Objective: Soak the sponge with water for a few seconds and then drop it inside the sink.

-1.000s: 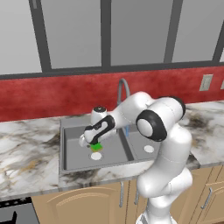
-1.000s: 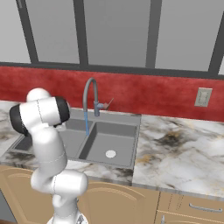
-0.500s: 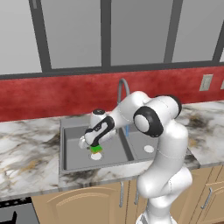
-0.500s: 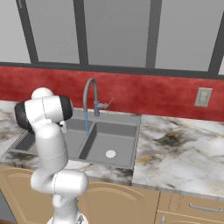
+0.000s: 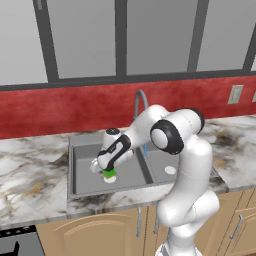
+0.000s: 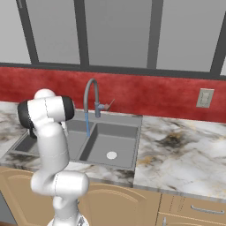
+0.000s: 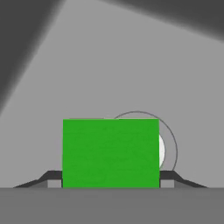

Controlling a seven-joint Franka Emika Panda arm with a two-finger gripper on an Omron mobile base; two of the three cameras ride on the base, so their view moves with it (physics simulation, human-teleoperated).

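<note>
One sponge [image 7: 110, 153] was seen in the hand view as a flat, bright green rectangle with sharp square corners, clamped between the two dark fingertips [image 7: 51, 176] of the gripper [image 5: 106, 172]. It hung over the left basin of the sink [image 5: 80, 176], directly above that basin's round pale drain [image 7: 166, 148]. In the left base view only a small green patch showed under the hand. Water [image 6: 87, 125] ran thin and light blue from the arched faucet [image 6: 91, 95], well apart from the sponge.
</note>
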